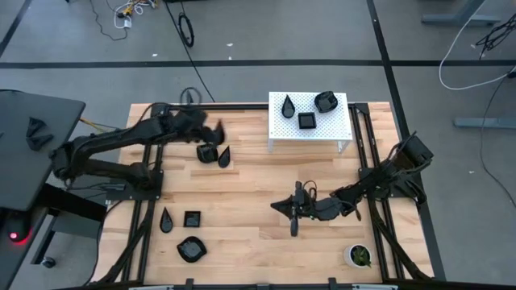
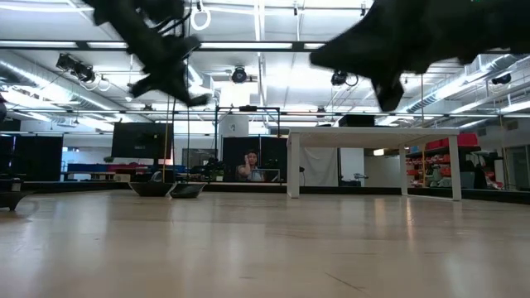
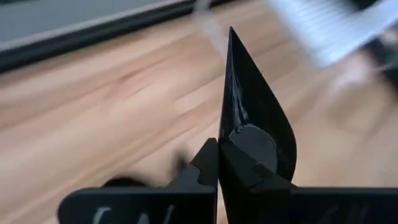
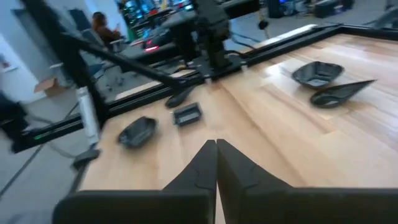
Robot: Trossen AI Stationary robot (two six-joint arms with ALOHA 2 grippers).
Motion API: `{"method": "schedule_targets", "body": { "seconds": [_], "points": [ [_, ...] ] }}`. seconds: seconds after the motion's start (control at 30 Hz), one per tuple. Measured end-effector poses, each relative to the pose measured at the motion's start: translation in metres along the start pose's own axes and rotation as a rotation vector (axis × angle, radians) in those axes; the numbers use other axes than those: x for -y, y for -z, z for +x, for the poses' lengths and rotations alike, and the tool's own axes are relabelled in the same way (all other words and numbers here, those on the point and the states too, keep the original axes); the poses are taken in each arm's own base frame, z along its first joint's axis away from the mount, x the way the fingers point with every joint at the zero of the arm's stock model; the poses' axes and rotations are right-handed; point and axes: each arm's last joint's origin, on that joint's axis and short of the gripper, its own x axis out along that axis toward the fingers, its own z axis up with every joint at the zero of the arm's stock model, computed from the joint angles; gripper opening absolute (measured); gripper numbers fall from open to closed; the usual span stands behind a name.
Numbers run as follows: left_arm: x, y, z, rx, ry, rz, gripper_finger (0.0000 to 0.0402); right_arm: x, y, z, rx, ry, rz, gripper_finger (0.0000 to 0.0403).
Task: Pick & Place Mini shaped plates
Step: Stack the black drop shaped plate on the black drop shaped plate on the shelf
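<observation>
The left tool (image 3: 217, 171) gripped a teardrop plate (image 3: 252, 112) above the worktop (image 1: 250, 193), near two plates (image 1: 214, 154) and the white stand (image 1: 310, 121). The right tool (image 1: 284, 207) was closed, empty, mid-worktop.

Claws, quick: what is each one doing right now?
Left claw: shut on a teardrop plate, over the table, left of centre.
Right claw: shut, holding nothing, over the table's right middle.
</observation>
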Motion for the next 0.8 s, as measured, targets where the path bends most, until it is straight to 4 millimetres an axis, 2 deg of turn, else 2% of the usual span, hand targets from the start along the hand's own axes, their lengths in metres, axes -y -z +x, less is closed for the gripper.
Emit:
{"method": "schedule_targets", "body": {
  "seconds": [0.1, 0.27, 0.37, 0.5, 0.6, 0.8],
  "points": [
    [0.034, -0.023, 0.017, 0.039, 0.067, 0.066, 0.0003, -0.010, -0.006, -0.019, -0.033, 0.026, -0.026, 0.0004],
    [0.081, -0.062, 0.068, 0.068, 0.097, 0.148, 0.0006, -0.017, -0.016, -0.060, -0.082, 0.141, -0.006, 0.0006],
    [0.103, -0.090, 0.096, 0.106, 0.106, 0.165, 0.0006, -0.020, -0.018, -0.078, -0.082, 0.174, 0.015, 0.0005],
    [0.119, -0.120, 0.130, 0.150, 0.110, 0.140, 0.0005, -0.025, -0.015, -0.088, -0.051, 0.186, 0.008, 0.0004],
    [0.123, -0.135, 0.149, 0.176, 0.114, 0.073, 0.0008, -0.027, -0.009, -0.088, -0.048, 0.197, 0.001, 0.0003],
    [0.118, -0.137, 0.179, 0.136, 0.106, 0.008, 0.0011, -0.029, 0.001, -0.082, -0.051, 0.203, -0.006, 0.0003]
  ]
}}
